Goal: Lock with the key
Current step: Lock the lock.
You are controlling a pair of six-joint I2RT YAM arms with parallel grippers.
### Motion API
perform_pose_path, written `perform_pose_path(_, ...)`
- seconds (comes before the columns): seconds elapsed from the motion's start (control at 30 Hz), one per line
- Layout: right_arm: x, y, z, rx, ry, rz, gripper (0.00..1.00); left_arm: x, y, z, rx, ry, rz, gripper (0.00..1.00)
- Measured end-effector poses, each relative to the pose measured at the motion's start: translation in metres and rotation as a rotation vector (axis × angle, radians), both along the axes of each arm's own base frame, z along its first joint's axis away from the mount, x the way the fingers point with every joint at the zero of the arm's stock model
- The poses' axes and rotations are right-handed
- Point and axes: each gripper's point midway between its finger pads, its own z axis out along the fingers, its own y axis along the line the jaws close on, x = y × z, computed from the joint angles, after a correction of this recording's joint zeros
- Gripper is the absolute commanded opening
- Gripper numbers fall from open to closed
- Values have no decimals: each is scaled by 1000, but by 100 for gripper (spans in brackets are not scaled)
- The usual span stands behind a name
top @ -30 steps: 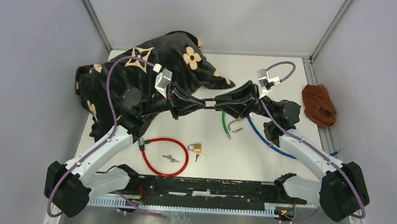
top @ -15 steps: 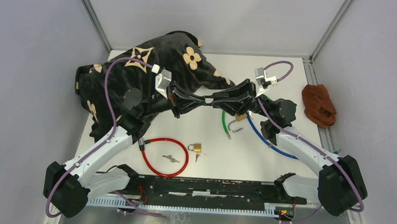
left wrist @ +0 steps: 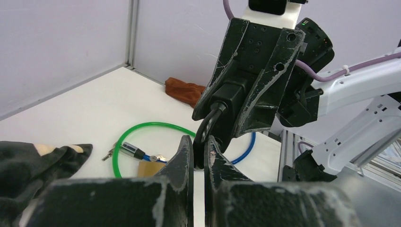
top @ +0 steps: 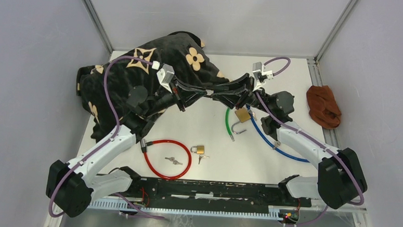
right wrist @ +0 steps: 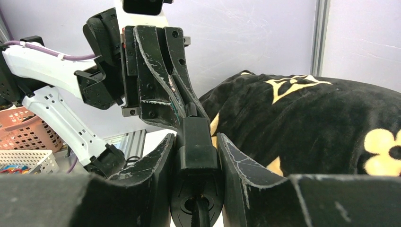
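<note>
A black cable-lock body (right wrist: 195, 142) sits between my right gripper's fingers; a black cable enters its round hole from below. It also shows in the left wrist view (left wrist: 231, 94). My right gripper (right wrist: 194, 139) is shut on it and holds it above the table's middle (top: 216, 96). My left gripper (left wrist: 198, 142) faces it tip to tip (top: 205, 94) and is shut on a thin black piece sticking out of the lock. I cannot tell whether that piece is a key or a cable end.
On the table lie a brass padlock with open shackle (top: 242, 114), a green cable (top: 227, 122), a blue cable (top: 271, 143), a red cable lock (top: 168, 158), a small padlock (top: 199, 149) and loose keys (top: 173, 160). A black patterned blanket (top: 139, 74) lies back left, a brown cloth (top: 323, 106) right.
Both grippers, still joined tip to tip, have moved toward the back of the table. The brass padlock that the right gripper covered is now in plain view.
</note>
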Motion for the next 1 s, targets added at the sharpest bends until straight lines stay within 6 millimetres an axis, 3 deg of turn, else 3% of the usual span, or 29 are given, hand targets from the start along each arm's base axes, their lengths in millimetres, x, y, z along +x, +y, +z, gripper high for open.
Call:
perform_pose_path(0.73,13,9,12,35,-57,23,0,14,2,9,-22,-59,61,2)
perform_pose_path(1.0,21,12,25,46,-94,16,0,20,3,26,-33,-104,90,2)
